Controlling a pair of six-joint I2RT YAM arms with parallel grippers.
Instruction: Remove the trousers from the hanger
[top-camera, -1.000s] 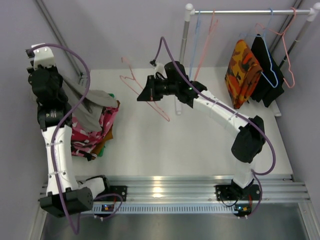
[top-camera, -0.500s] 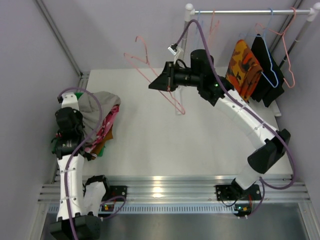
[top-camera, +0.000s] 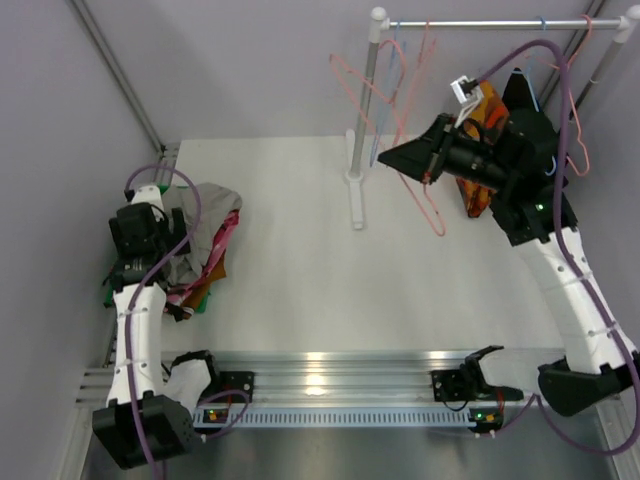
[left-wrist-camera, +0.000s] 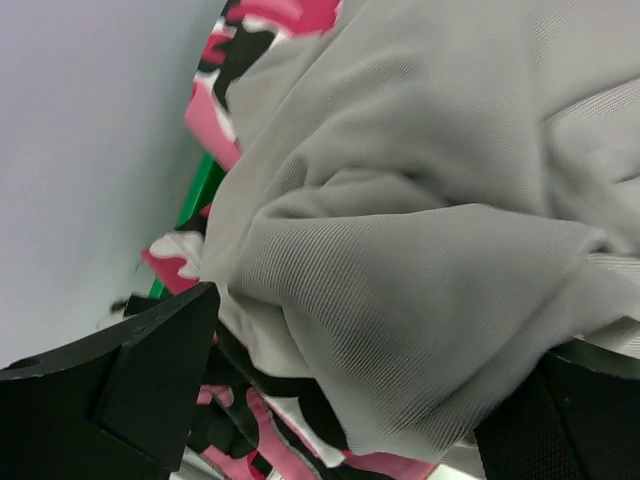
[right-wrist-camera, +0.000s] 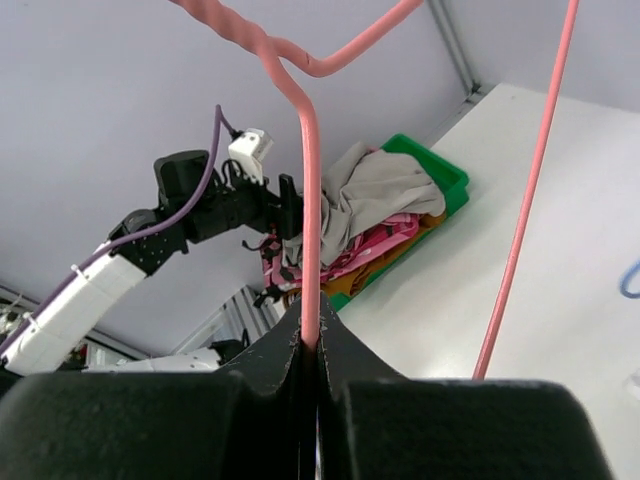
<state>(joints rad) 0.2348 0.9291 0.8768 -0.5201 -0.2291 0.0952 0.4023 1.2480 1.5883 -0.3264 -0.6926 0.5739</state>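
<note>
The light grey trousers (top-camera: 208, 205) lie on top of a pile at the table's left edge, over the pink floral trousers (top-camera: 212, 252) and the rust-brown ones (right-wrist-camera: 375, 277). My left gripper (left-wrist-camera: 370, 400) is open and low over this pile, and grey cloth (left-wrist-camera: 420, 200) sags between its spread fingers. My right gripper (top-camera: 425, 160) is shut on the wire of a bare pink hanger (top-camera: 362, 85) and holds it up next to the rack's post. In the right wrist view the hanger (right-wrist-camera: 310, 190) runs straight up out of the shut jaws.
The pile sits in a green bin (right-wrist-camera: 445, 178). A white rack with post (top-camera: 367, 100) and rail (top-camera: 500, 22) stands at the back right. An orange-patterned garment (top-camera: 490, 105), a black garment (top-camera: 522, 92) and several empty hangers (top-camera: 578, 130) hang on it.
My right arm has carried the pink hanger from mid-table up and right to the rack. My left arm lowered the grey trousers onto the pile and opened its jaws.
</note>
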